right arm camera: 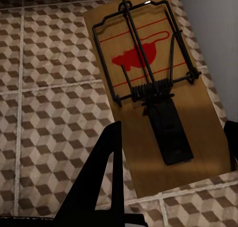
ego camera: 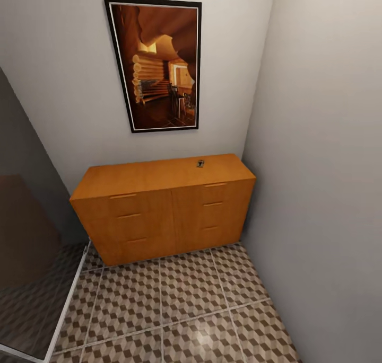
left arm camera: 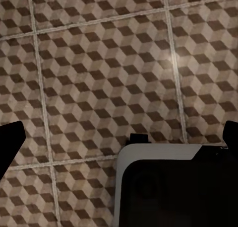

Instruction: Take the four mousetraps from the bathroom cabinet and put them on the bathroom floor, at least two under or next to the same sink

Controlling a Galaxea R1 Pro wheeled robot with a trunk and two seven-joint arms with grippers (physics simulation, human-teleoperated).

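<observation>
Right now your right gripper (right arm camera: 171, 152) is clamped on a mousetrap (right arm camera: 148, 78) above the bathroom floor (right arm camera: 49, 88). Another mousetrap (ego camera: 200, 163) sits atop the cabinet (ego camera: 159, 214). Your left gripper (left arm camera: 119, 137) hangs spread apart over the tiles.

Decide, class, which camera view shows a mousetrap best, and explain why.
The right wrist view: a mousetrap fills it, spring bars and red mark clear, between the right gripper's fingers. The head view has one tiny dark speck on the cabinet, probably another trap.
</observation>
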